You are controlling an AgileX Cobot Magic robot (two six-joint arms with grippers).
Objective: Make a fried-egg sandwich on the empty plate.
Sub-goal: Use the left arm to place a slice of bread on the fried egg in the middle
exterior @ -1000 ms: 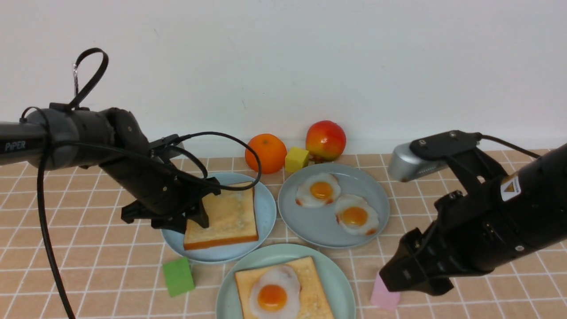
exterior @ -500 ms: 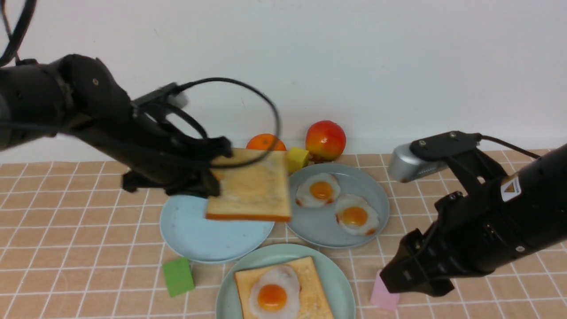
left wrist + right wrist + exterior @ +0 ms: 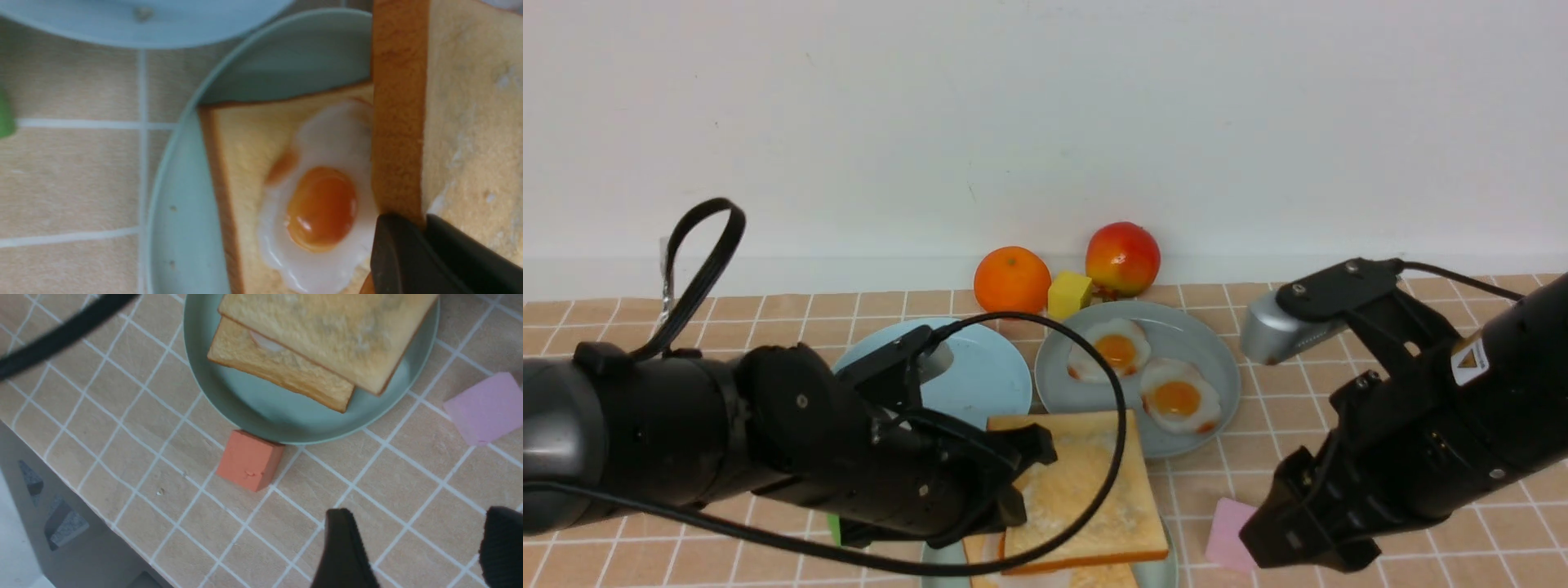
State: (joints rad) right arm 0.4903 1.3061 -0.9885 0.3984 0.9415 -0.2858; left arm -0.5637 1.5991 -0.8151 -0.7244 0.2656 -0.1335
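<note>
Golden upper toast slice [image 3: 1094, 498], lower centre of the front view, clamped at one edge by left gripper [image 3: 1023, 478]; offset above fried egg [image 3: 322, 204] and lower toast slice [image 3: 245, 163] on mint-green plate [image 3: 253, 412]; contact with egg not discernible. Right gripper [image 3: 423, 522], lower right, spread wide, holding nothing, near pink block [image 3: 1232, 531]. White sticker [image 3: 1468, 361] with orange triangle on right arm [image 3: 1462, 433]; print unreadable.
</note>
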